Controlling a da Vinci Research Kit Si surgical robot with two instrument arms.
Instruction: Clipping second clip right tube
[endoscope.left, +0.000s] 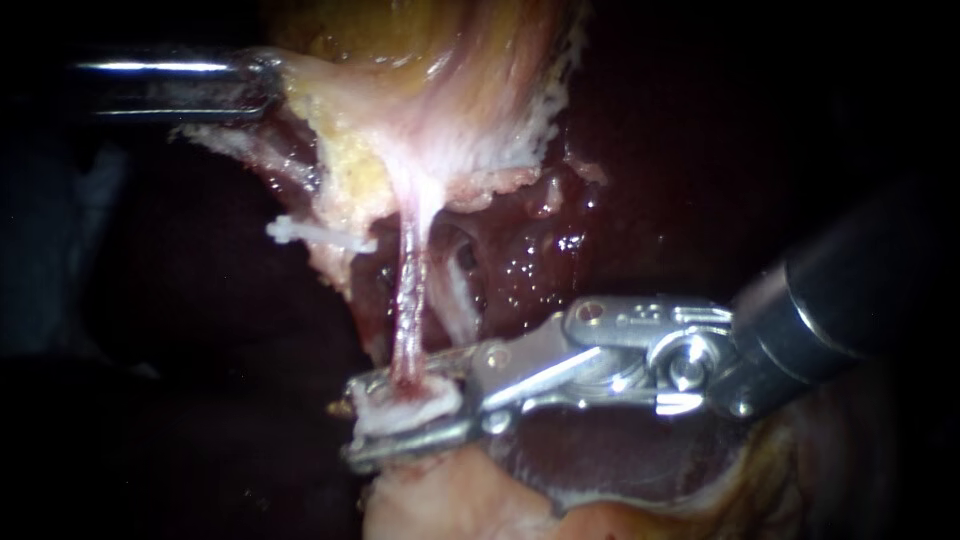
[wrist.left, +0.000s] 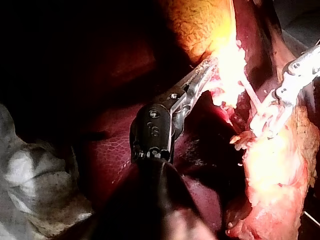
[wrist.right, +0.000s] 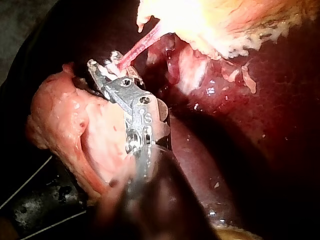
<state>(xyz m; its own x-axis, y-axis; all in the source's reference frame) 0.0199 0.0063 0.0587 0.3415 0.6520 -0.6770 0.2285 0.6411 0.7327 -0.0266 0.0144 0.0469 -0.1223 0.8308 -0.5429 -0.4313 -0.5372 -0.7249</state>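
Left of the stretched tube (endoscope.left: 408, 290), toward 8 and 9 o'clock, the room is dark and open; only a white clip (endoscope.left: 300, 233) juts into it. At 10 o'clock the left instrument (endoscope.left: 266, 85) bars the way, its jaws clamped on the pale tissue (endoscope.left: 400, 110). The right instrument (endoscope.left: 400, 415) fills 4 to 6 o'clock, jaws open around the tube's low end. Right of the tube, a narrow gap remains before the liver (endoscope.left: 530, 250).

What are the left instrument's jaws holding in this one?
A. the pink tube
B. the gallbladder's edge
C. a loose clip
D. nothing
B: the left instrument has its jaws shut on the edge of the gallbladder, up away from the tube, whose lower end sits between the jaws of the right instrument.
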